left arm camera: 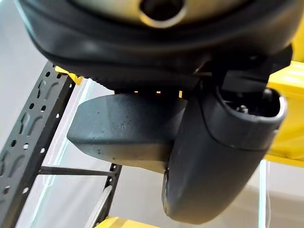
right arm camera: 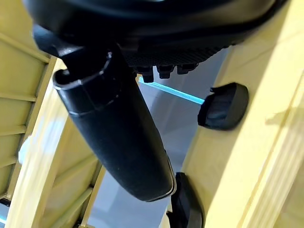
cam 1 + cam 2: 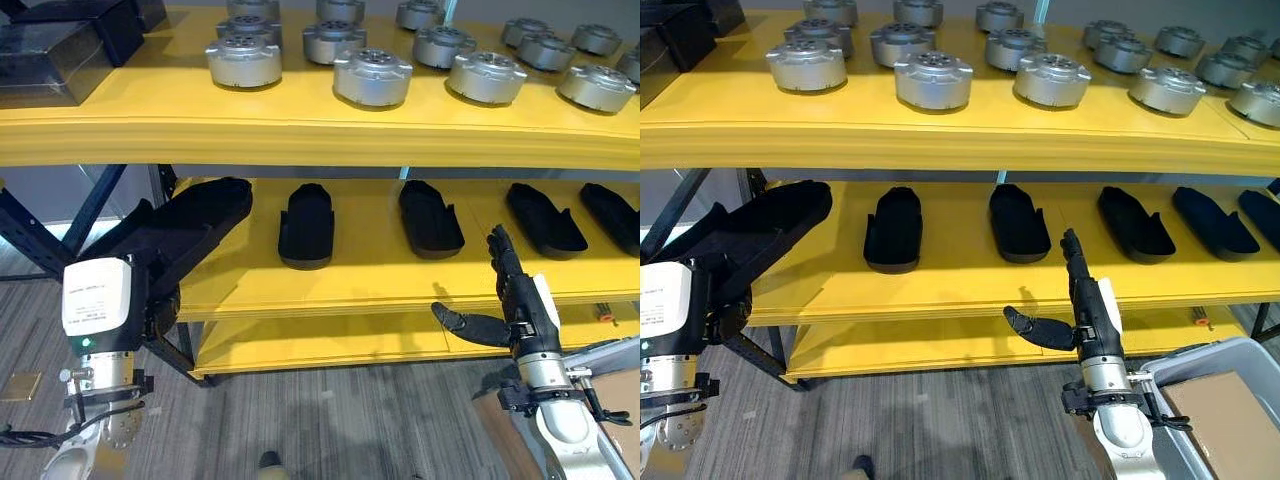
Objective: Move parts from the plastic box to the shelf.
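Observation:
My left hand (image 3: pixel 152 292) is curled round a long black moulded part (image 3: pixel 205 212) and holds it tilted over the left end of the yellow middle shelf (image 3: pixel 380 285). In the left wrist view the thumb (image 1: pixel 213 156) lies against that part (image 1: pixel 121 130). Several like black parts (image 3: pixel 305 225) lie in a row along the same shelf. My right hand (image 3: pixel 1087 305) stands open in front of the shelf edge, fingers straight up, thumb out, holding nothing. The grey plastic box (image 3: pixel 1200 372) sits at the lower right, beside my right arm.
The top yellow shelf (image 3: pixel 300 125) carries several round silver metal parts (image 3: pixel 372 76) and black boxes (image 3: pixel 55 50) at its left end. A dark blue steel upright (image 3: pixel 35 235) stands left of the shelves. A brown cardboard sheet (image 3: pixel 1230 415) lies in the box.

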Available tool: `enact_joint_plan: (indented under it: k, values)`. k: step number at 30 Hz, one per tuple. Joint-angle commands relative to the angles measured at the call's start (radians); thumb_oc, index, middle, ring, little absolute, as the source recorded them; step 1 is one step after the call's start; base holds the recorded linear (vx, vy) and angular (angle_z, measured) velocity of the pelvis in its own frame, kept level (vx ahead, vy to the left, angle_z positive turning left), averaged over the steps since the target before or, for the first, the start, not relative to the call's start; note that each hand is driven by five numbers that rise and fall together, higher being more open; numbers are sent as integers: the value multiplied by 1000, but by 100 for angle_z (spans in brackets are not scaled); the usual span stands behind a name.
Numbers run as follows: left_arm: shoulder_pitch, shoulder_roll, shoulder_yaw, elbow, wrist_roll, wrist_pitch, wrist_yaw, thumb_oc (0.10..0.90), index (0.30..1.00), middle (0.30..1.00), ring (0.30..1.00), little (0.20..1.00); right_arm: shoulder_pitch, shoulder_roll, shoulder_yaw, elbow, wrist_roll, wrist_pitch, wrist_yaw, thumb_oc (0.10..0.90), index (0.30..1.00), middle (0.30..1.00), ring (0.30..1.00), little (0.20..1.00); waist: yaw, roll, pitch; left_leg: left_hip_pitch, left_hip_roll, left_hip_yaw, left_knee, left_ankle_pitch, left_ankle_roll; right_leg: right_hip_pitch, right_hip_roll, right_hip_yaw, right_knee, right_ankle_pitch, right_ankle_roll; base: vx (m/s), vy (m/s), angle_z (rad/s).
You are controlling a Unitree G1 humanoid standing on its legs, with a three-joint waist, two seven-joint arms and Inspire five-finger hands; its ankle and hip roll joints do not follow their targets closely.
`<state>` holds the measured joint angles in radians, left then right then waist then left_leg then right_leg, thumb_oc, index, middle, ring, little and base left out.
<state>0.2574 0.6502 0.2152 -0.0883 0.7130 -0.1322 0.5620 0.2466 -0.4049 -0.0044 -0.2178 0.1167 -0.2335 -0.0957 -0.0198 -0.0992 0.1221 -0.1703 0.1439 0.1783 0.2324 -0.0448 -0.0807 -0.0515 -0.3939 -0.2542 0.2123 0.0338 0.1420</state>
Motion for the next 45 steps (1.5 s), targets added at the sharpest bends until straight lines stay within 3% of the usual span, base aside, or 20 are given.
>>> enact_joint_plan:
  k: [1,2,3,4,5,6,9,16,17,18,19,20,21,24,27,29,32,36,45]
  values:
    - [-105,33,60,-158,-44,-58,74,400,300,300,300,300,-149,-36,15,-46,-16,-98,-6,900,1000,1000,1000,1000,-43,40,19,194,-41,97,-173,-55,90,-89,172,46,3,20,5,131,286,-79]
    - [-103,32,61,-158,-44,-59,75,400,300,300,300,300,-148,-36,16,-46,-15,-98,-6,900,1000,1000,1000,1000,-42,41,20,200,-40,99,-179,-53,89,-84,174,47,-2,21,4,109,53,-104]
    - [-104,24,47,-153,-41,-59,53,400,300,300,300,300,-142,-46,20,-49,-8,-100,2,900,1000,1000,1000,1000,-55,36,17,214,-48,97,-191,-52,84,-66,202,96,-59,13,-3,84,-61,-62]
    - [-106,12,43,-157,-43,-67,44,400,300,300,300,300,-137,-56,18,-55,-12,-98,10,900,1000,1000,1000,1000,-52,32,16,217,-46,93,-192,-52,83,-55,194,120,-68,27,6,127,-110,-33]
    - [-112,5,22,-145,-42,-68,45,400,300,300,300,300,-128,-60,17,-57,-5,-102,22,900,1000,1000,1000,1000,-75,29,4,217,-44,88,-202,-46,83,-39,241,204,-102,7,-5,117,-131,25]
    - [-109,-3,16,-141,-50,-78,40,400,300,300,300,300,-114,-61,13,-56,-2,-100,23,900,1000,1000,1000,1000,-80,27,-3,227,-41,91,-218,-40,76,-23,251,219,-134,6,-6,88,-95,56]
    - [-88,-23,14,-162,-70,-97,16,400,300,300,300,300,-104,-68,3,-62,6,-96,24,900,1000,1000,1000,1000,-65,33,-25,243,-32,105,-245,-14,66,-7,241,170,-154,23,-3,104,-134,17]
    - [-95,-29,-27,-173,-94,-111,-14,400,300,300,300,300,-70,-80,-30,-83,15,-102,31,900,1000,1000,1000,1000,-92,35,-36,249,25,90,-219,2,22,28,270,131,-133,-28,-30,70,-172,18]
    - [-104,-39,-33,-170,-114,-111,-17,400,300,300,300,300,-75,-94,-37,-84,24,-108,27,900,1000,1000,1000,1000,-86,29,-18,195,62,69,-85,22,-9,53,283,127,-133,-52,-54,-1,-194,22]
    - [-106,-38,-33,-169,-115,-111,-17,400,300,300,300,300,-77,-93,-38,-84,24,-108,27,900,1000,1000,1000,1000,-88,29,-17,184,65,65,-74,23,-10,50,285,125,-134,-48,-57,-68,-334,25]
    - [-132,-46,-48,-170,-151,-114,-16,400,300,300,300,300,-89,-106,-35,-83,32,-114,16,900,1000,1000,1000,1000,-71,24,24,97,84,-10,78,86,-39,56,303,121,-122,-64,-93,-109,-160,23]
    - [-136,-46,-49,-169,-151,-113,-16,400,300,300,300,300,-92,-105,-37,-82,32,-114,16,900,1000,1000,1000,1000,-75,25,23,83,85,-18,86,90,-39,50,304,115,-122,-60,-95,-159,-212,28]
    - [-162,-52,-52,-164,-172,-108,-3,400,300,300,300,300,-107,-113,-32,-82,32,-120,1,900,1000,1000,1000,1000,-58,15,46,43,85,-96,109,108,-47,38,309,115,-98,-74,-100,-81,-64,21]
    - [-167,-60,-35,-165,-189,-107,13,400,300,300,300,300,-98,-107,-39,-83,30,-124,-12,900,1000,1000,1000,1000,-90,23,21,71,207,-61,-56,154,-53,13,307,98,-57,-100,-80,54,57,15]
    - [-210,-57,-34,-146,-188,-94,52,400,300,300,300,300,-91,-108,-33,-78,37,-137,-29,900,1000,1000,1000,1000,-97,45,12,119,261,-55,-242,245,-70,-20,295,113,3,-121,-60,76,179,11]
    - [-229,-62,-29,-140,-180,-91,61,400,300,300,300,300,-75,-100,-38,-81,27,-135,-27,900,1000,1000,1000,1000,-107,68,-6,157,269,-21,-284,210,-73,-35,289,123,33,-136,-52,75,226,-7]
    - [-266,-62,-46,-147,-186,-94,63,400,300,300,300,300,-64,-99,-51,-82,7,-130,-33,900,1000,1000,1000,1000,-110,71,-10,142,252,3,-254,184,-76,-27,260,115,21,-119,-38,51,166,-11]
    - [-302,-41,-55,-131,-171,-84,75,400,300,300,300,300,-58,-82,-60,-72,-26,-104,-36,900,1000,1000,1000,1000,-116,51,-5,144,189,42,-135,63,-58,27,179,155,-43,-67,10,112,316,2]
    - [-421,-35,-131,-4,-178,-37,90,400,300,300,300,300,-48,-68,-50,-76,-46,-90,-21,900,1000,1000,1000,1000,-125,11,-16,136,146,70,-39,-16,-37,72,111,169,-93,-32,41,47,133,-9]
